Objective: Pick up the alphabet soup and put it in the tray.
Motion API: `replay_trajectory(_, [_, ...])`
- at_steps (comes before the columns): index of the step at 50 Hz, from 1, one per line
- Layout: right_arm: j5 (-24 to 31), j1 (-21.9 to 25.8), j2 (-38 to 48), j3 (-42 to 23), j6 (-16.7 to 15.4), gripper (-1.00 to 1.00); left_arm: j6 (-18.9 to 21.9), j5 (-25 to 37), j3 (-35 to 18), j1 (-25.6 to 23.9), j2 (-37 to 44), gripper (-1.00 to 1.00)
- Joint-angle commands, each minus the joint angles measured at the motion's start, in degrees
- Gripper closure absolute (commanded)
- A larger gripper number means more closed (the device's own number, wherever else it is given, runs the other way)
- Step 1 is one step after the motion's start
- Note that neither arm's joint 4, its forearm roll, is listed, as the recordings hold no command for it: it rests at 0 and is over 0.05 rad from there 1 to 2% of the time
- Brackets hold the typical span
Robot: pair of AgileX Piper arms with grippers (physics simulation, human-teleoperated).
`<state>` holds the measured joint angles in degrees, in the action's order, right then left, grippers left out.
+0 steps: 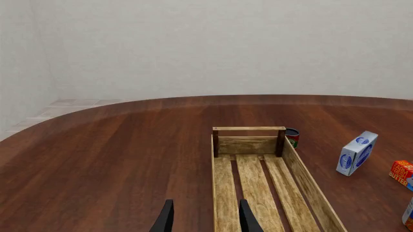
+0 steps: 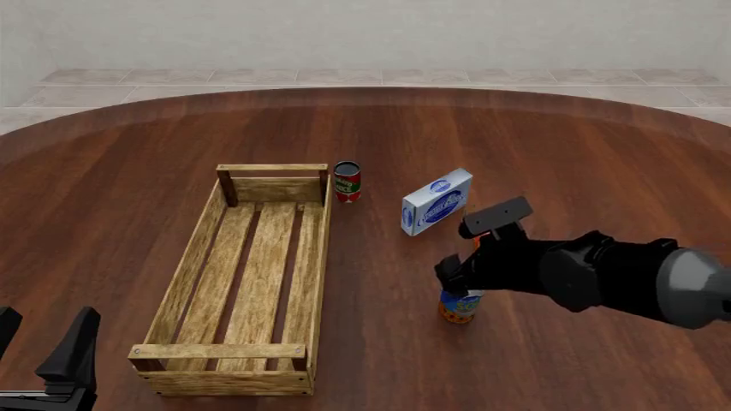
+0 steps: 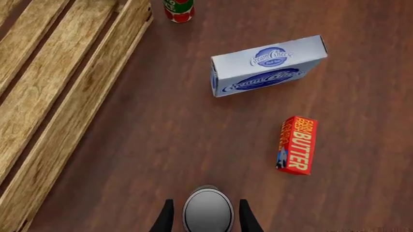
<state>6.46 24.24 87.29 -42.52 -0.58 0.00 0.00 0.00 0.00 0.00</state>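
Soup [image 2: 460, 306] standing upright on desk [image 2: 549, 154], R of tray [image 2: 183, 278]. R claw [image 3: 208, 215] straddling can top, fingers [image 3: 248, 217] flanking it, contact unclear. L claw [image 1: 205, 217] sitting parted, empty, farther off. Tray lying L of can; long axis running near-to-far.

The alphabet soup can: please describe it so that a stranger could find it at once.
Start at the long wooden tray; the alphabet soup stands on the table to its right, between the right claw's fingers. Unlike the red-and-green can by the tray's far corner, it has an orange-yellow bottom band.
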Motion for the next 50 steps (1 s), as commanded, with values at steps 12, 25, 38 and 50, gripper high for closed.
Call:
replay_trajectory(12, [-0.9, -0.1, 1.6, 0.0, 0.4, -1.0, 0.0, 0.0, 0.0, 0.0, 0.0, -1.0])
replay_trajectory(25, [-1.3, -0.4, 2.7, -0.1, 0.7, -1.0, 0.0, 0.0, 0.0, 0.0, 0.0, -1.0])
replay_trajectory(38, [-2.3, -0.9, 3.5, 0.3, 1.0, -1.0, 0.0, 0.0, 0.0, 0.0, 0.0, -1.0])
replay_trajectory(50, [-2.8, -0.7, 4.2, 0.3, 1.3, -1.0, 0.0, 0.0, 0.0, 0.0, 0.0, -1.0])
